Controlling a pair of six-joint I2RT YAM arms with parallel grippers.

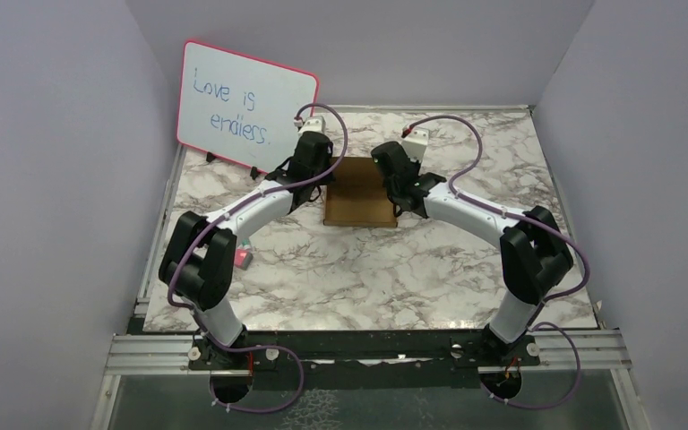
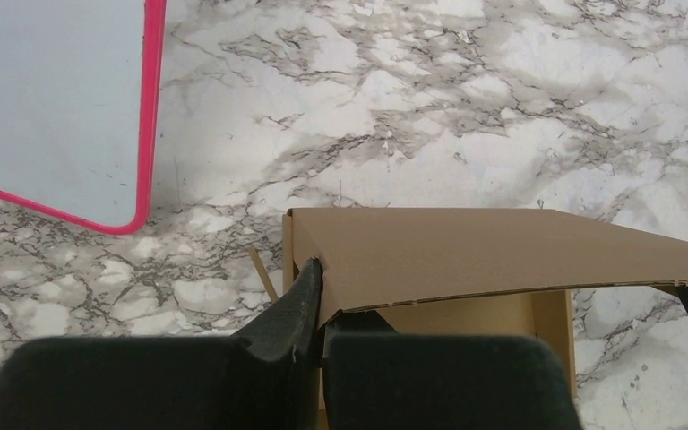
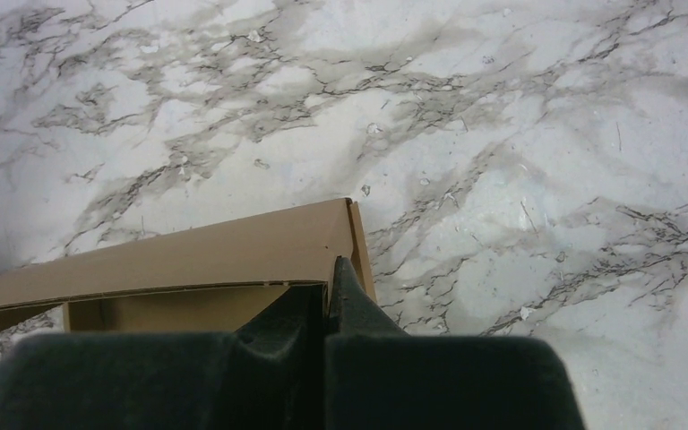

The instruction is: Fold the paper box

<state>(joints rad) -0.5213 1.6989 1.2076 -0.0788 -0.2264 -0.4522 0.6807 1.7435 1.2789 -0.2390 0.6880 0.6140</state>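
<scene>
Top external: paper box [image 1: 360, 193] sits on the marble tabletop [image 1: 367, 269], mid-width, toward the far half, right betw. my two wrists. Plain brown cardboard, no print on it that I can see. Outline from above is close to square w/ edges roughly parallel to the tabletop edges, so I can't call the body's long axis from here. Its flap [image 2: 502, 251] is the clearer cue: the long edge runs left-right, spanning from one pincer to the other, and it's lifted over the open interior like a tilted lid

Left wrist: left pincer [image 2: 315, 278] is clenched on the flap's left corner, card edge pinched betw. the dark fingers. Box body lies just ahead of and below the fingers, upright side wall at its left end, lighter inside visible under the flap

Right wrist: right pincer [image 3: 330, 279] is clamped tight at the flap's right corner. The card edge runs straight into the seam betw. the fingers, so I read it as grasping the flap. Box extends off to the left of it, w/ the side wall just beside the fingertips

Writing: pink-framed whiteboard [image 1: 246, 107] stands at far left behind the left wrist, blue handwriting reads "Love is endless."

Small pink-red item [image 1: 244, 260] lies by the left arm [image 1: 251, 206], mostly hidden, can't ID
</scene>
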